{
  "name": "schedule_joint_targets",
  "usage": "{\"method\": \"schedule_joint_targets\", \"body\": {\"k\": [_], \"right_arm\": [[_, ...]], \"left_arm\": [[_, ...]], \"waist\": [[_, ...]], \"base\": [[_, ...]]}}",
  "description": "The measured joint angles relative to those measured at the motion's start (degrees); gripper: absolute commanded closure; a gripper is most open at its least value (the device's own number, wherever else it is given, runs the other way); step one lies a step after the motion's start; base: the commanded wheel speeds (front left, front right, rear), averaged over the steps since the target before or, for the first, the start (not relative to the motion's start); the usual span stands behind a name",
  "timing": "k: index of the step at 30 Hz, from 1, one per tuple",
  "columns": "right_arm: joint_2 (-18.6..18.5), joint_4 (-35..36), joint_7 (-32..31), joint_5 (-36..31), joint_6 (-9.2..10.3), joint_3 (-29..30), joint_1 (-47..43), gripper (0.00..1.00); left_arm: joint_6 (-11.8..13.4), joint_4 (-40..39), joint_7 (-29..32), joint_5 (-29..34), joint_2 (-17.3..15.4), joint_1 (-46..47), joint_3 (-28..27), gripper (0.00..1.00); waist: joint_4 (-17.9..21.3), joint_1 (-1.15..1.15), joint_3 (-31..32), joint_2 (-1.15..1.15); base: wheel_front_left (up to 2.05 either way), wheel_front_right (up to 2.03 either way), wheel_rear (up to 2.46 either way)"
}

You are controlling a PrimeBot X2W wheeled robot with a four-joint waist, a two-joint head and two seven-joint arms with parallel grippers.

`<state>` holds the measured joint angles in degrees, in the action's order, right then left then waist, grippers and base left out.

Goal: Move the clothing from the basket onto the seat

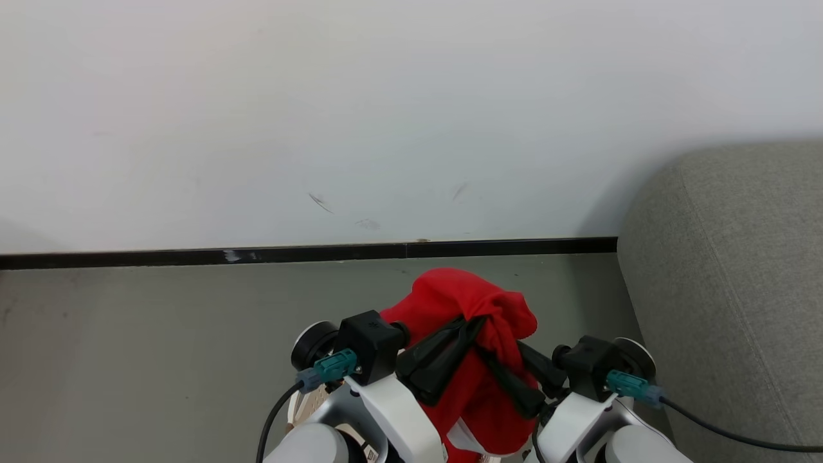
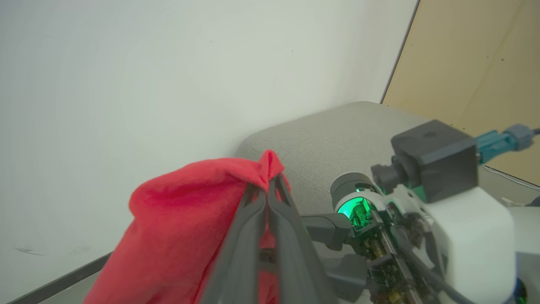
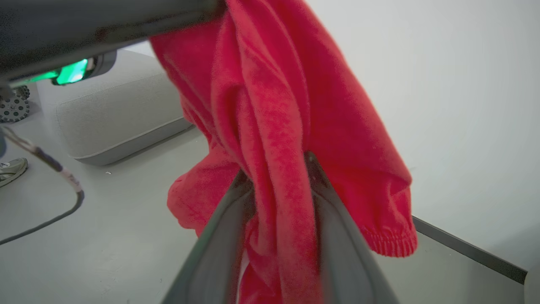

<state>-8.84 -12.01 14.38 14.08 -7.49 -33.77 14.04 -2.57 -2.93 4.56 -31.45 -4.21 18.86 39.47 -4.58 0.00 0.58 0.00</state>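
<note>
Two grippers in head view: left gripper [image 1: 472, 325] and right gripper [image 1: 501, 360] both reach into the clothing [image 1: 450, 299], bunched over their tips, the seat [image 1: 726, 270] off beyond the right one. Left wrist view: its fingers pinched shut on a red fold. Right wrist view: a fold sits between its fingers, touching both; clamped or not, can't tell.

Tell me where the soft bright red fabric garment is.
Low in the head view's centre, the red garment hangs from the left gripper, against the right gripper, left of the light grey fabric sofa.
</note>
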Motion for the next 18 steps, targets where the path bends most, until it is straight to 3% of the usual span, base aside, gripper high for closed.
{"method": "schedule_joint_targets", "body": {"k": [14, 15, 16, 17, 18], "right_arm": [[-0.21, 1.0, -0.01, 1.11, -0.01, 1.33, -0.12, 1.0], [-0.3, 1.04, -0.01, 1.2, -0.01, 1.57, -0.15, 1.0], [-0.38, 1.13, -0.01, 1.25, -0.01, 1.85, -0.24, 1.0], [-0.46, 1.3, -0.01, 1.26, -0.01, 2.07, -0.41, 1.0], [-0.48, 1.51, -0.01, 1.29, -0.01, 2.24, -0.66, 1.0]], "left_arm": [[2.01, -2.46, 1.42, -0.77, -1.86, -3.05, -1.67, 1.0], [2.01, -2.72, 1.41, -0.74, -2.0, -3.1, -1.67, 0.89], [2.0, -3.0, 1.4, -0.55, -2.26, -3.1, -1.63, 0.65], [1.97, -3.26, 1.36, -0.47, -2.56, -3.1, -1.56, 0.51], [1.97, -3.43, 1.3, -0.29, -2.74, -3.1, -1.53, 0.24]], "waist": [[0.39, 0.0, -0.42, 0.0], [0.46, 0.0, -0.46, 0.0], [0.54, 0.0, -0.5, 0.0], [0.62, 0.0, -0.53, 0.0], [0.72, 0.0, -0.57, 0.0]], "base": [[0.0, 0.0, 0.0], [0.0, 0.0, 0.0], [0.0, 0.0, 0.0], [0.0, 0.0, 0.0], [0.0, 0.0, 0.0]]}}
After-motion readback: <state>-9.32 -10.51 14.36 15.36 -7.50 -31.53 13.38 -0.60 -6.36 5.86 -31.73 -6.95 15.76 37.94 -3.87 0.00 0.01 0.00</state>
